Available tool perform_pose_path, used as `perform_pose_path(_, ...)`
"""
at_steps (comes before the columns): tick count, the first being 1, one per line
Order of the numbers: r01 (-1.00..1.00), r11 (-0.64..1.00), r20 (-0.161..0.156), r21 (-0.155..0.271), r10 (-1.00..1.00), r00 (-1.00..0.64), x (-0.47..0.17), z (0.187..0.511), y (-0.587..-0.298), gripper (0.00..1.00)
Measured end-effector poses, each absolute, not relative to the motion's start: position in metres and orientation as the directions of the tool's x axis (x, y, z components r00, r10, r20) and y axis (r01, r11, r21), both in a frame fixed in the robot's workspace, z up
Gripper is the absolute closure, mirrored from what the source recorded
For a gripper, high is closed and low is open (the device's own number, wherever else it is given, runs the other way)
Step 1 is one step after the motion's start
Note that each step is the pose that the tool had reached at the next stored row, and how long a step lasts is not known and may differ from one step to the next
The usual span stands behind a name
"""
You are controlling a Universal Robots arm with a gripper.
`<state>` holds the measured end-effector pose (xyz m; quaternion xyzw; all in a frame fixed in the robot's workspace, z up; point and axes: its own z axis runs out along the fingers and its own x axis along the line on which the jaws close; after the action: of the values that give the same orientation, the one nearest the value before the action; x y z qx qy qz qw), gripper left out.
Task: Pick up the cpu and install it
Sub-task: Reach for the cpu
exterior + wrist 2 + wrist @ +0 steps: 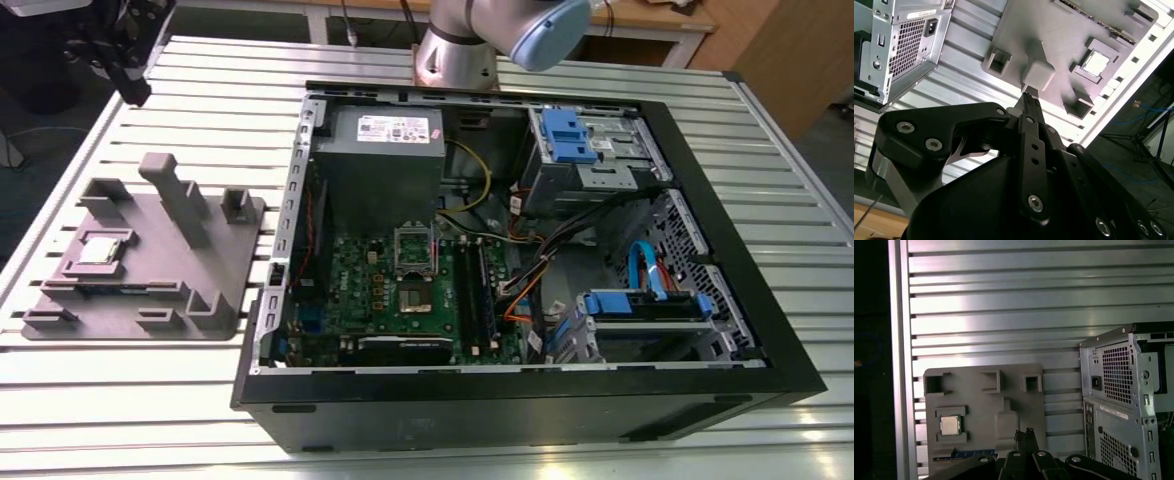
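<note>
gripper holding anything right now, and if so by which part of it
Nothing is held. The gripper is shut with nothing between its fingers, clear of the grey fixture. The cpu lies in its pocket on that fixture, untouched.

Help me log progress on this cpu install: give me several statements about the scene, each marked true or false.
1. The cpu lies in a pocket of the grey fixture on the slatted table. True.
2. The gripper holds the cpu. False: in both wrist views its fingers are shut on nothing, apart from the cpu.
3. The computer case lies open, showing the green motherboard. True.
4. The cpu is already seated on the motherboard. False: it is in the fixture, outside the case.
5. The fixture lies to the exterior view's right of the case. False: it lies to the left.
</note>
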<state>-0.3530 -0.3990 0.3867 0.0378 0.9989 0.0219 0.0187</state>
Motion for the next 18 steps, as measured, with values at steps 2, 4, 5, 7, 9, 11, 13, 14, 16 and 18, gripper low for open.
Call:
perform_pose_path(2, 0.075, 0.996, -0.036, 0.045, 0.076, -0.996, -0.355, 0.386, -0.399, 0.90)
perform_pose_path(4, 0.075, 0.996, -0.036, 0.045, 0.076, -0.996, -0.358, 0.385, -0.399, 0.90)
perform_pose_path(5, 0.075, 0.996, -0.036, 0.045, 0.076, -0.996, -0.359, 0.384, -0.399, 0.90)
perform_pose_path(7, 0.075, 0.996, -0.036, 0.045, 0.076, -0.996, -0.361, 0.383, -0.399, 0.90)
perform_pose_path(9, 0.075, 0.996, -0.036, 0.045, 0.076, -0.996, -0.363, 0.381, -0.400, 0.90)
perform_pose_path(11, 0.075, 0.996, -0.036, 0.045, 0.076, -0.996, -0.364, 0.380, -0.400, 0.90)
perform_pose_path(13, 0.075, 0.996, -0.036, 0.045, 0.076, -0.996, -0.366, 0.379, -0.400, 0.90)
perform_pose_path(14, 0.075, 0.996, -0.036, 0.045, 0.076, -0.996, -0.367, 0.378, -0.400, 0.90)
perform_pose_path(16, 0.075, 0.996, -0.036, 0.045, 0.076, -0.996, -0.368, 0.377, -0.401, 0.90)
perform_pose_path(18, 0.075, 0.996, -0.036, 0.045, 0.076, -0.996, -0.370, 0.377, -0.401, 0.90)
